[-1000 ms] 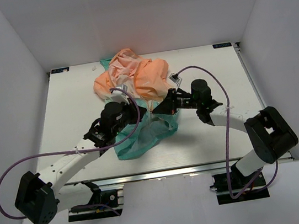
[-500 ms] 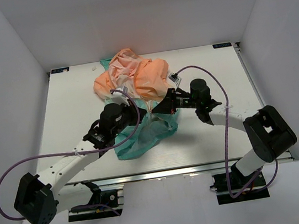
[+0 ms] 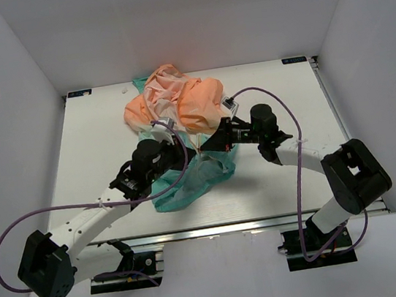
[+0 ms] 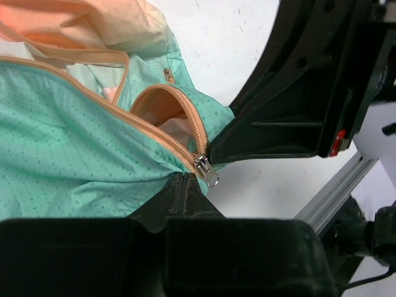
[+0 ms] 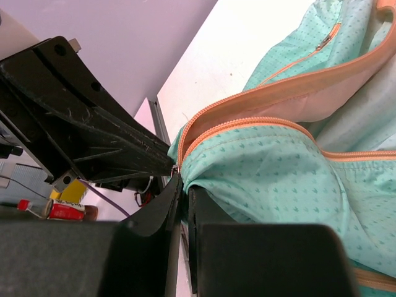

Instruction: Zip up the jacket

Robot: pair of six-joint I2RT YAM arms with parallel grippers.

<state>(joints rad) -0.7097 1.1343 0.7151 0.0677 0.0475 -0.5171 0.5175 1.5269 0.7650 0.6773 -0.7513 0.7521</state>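
Note:
The jacket (image 3: 177, 107) lies crumpled mid-table, peach part far, teal part near. In the left wrist view its teal fabric (image 4: 74, 154) and orange zipper (image 4: 154, 133) end at a silver slider (image 4: 203, 167) with a hanging pull tab. My left gripper (image 4: 184, 180) is shut on the teal fabric just below the slider; in the top view it (image 3: 184, 158) sits at the teal part. My right gripper (image 5: 184, 185) is shut on the teal edge (image 5: 278, 173) beside the zipper's bottom end, and it (image 3: 205, 147) faces the left gripper closely. The zipper is open above the slider.
The white table (image 3: 93, 134) is enclosed by white walls on three sides. A metal rail (image 3: 231, 229) runs along the near edge. Purple cables (image 3: 299, 156) loop off both arms.
Both grippers have kept their hold and shifted only slightly; the right one edged a little left and the teal fabric between them moved slightly.

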